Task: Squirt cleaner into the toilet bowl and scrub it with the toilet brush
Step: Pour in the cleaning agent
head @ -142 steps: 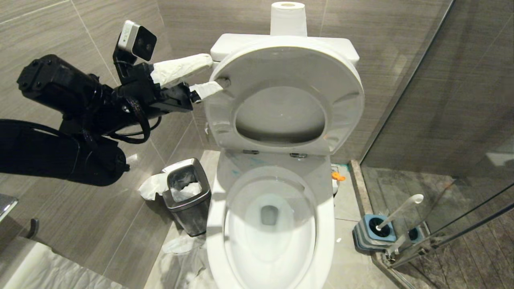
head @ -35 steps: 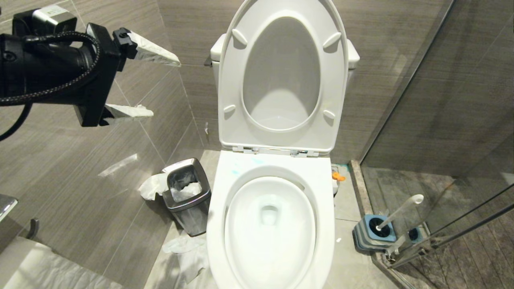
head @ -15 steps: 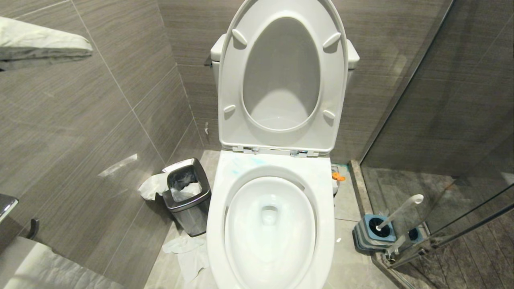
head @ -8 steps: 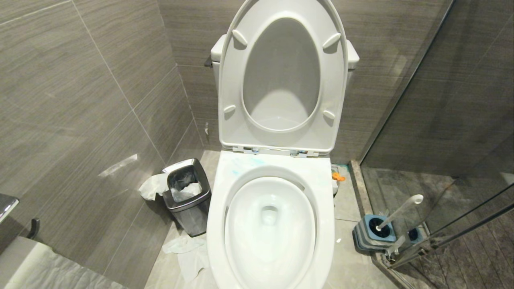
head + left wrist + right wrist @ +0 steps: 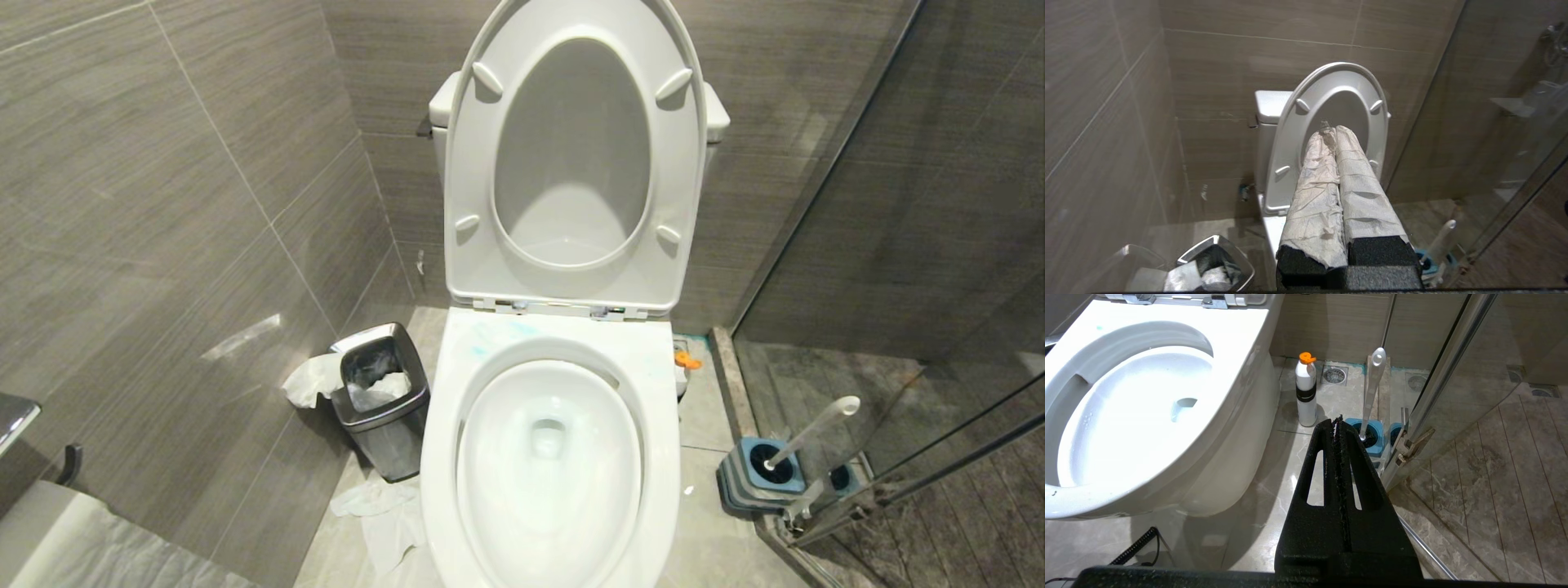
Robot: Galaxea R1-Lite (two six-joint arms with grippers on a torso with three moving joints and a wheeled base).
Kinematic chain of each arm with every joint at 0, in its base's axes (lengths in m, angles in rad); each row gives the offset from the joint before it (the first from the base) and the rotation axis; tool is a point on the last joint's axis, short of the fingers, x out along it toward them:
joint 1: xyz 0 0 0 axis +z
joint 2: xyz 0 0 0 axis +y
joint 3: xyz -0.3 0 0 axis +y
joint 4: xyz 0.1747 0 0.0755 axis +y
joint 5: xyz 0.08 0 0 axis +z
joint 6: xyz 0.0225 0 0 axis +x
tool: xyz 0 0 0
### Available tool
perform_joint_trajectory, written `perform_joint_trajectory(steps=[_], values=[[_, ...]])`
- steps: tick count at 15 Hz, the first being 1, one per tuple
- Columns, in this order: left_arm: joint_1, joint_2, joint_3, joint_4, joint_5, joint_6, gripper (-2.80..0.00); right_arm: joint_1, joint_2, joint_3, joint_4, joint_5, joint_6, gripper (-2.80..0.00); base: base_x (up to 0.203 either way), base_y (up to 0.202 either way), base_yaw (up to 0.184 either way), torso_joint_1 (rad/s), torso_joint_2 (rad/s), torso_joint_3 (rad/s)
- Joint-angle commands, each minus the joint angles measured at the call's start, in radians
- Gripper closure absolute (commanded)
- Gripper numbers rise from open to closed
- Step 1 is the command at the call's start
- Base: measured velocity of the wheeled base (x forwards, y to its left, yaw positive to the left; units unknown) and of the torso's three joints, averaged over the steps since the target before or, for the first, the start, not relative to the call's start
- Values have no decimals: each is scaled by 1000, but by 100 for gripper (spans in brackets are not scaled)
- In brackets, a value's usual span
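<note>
Brush stands in blue holder; paper fills bin; both tools pressed together, empty.

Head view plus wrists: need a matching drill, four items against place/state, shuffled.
Items:
1. toilet seat and lid
2. toilet brush
3. white bottle with orange cap
4. left gripper

States:
A. shut, fingers wrapped in paper
B. raised against the tank
C. on the floor between the toilet bowl and the brush holder
D. standing in its blue holder

Pairs: 1-B, 2-D, 3-C, 4-A
</note>
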Motion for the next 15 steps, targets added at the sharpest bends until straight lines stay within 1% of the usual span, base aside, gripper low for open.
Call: perform_joint_trajectory(steps=[1,2,4,6,8,13,15], values=[[67,-84,62,0,-23,-1,0,0,0,0,0,-1,0,0,0,0,0,0,0,0],[85,-118,95,-1,-42,-1,0,0,0,0,0,0,1,0,0,0,0,0,0,0],[102,-194,177,-5,-60,2,0,-1,0,0,1,-1,0,0,0,0,0,0,0,0],[115,-275,281,-27,-64,18,0,0,0,0,0,-1,0,0,0,0,0,0,0,0],[124,-370,398,-75,-67,38,0,0,0,0,0,1,0,0,0,0,0,0,0,0],[146,-591,588,-91,-69,59,0,0,0,0,0,-1,0,0,0,0,0,0,0,0],[151,-666,663,-94,-92,91,0,0,0,0,0,0,1,0,0,0,0,0,0,0]])
